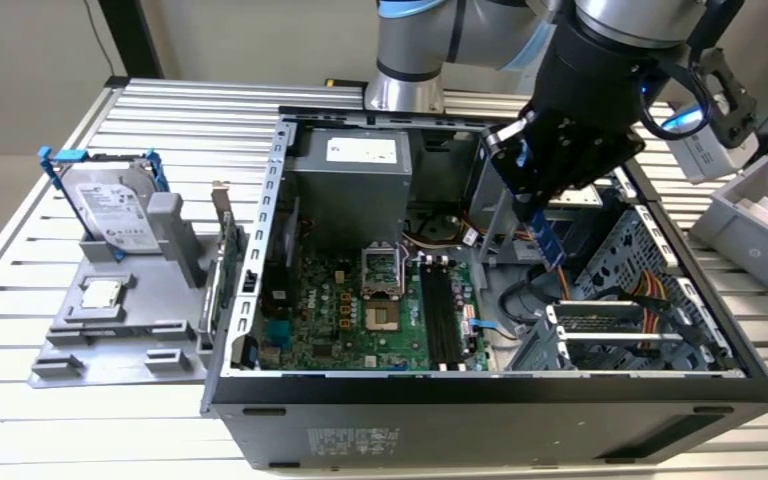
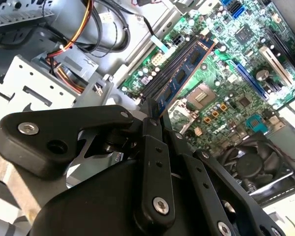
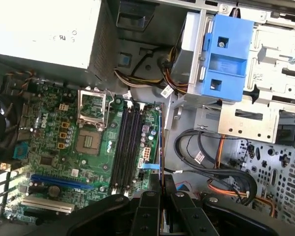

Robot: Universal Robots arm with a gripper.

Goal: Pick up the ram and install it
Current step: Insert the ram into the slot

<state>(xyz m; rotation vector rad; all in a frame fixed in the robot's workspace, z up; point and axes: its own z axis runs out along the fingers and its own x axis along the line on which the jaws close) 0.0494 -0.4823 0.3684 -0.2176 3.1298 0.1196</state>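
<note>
The claw (image 1: 539, 205) is clenched on the ram (image 1: 550, 246), gripping one end so that the stick hangs downward inside the open computer case (image 1: 491, 386). It is above the floor of the case, near the drive cage and just beside the motherboard (image 1: 357, 300). In the second wrist view the ram (image 2: 184, 73) runs out from the claw (image 2: 155, 117) alongside the dark memory slots (image 2: 162, 73). In the first wrist view it shows edge-on as a thin line (image 3: 160, 142) beside the same slots (image 3: 128, 142). It is not seated in any of them.

The stick looks light, stiff and thin, so it likely carries easily but would crack or flex if pushed askew. Its flat faces near an end seem the safest hold, well away from the contact edge, which looks delicate.

The claw's own body hides where the pads meet the board. How high the stick hangs above the slots cannot be told, and the slot latches are too small to read as open or closed.
</note>
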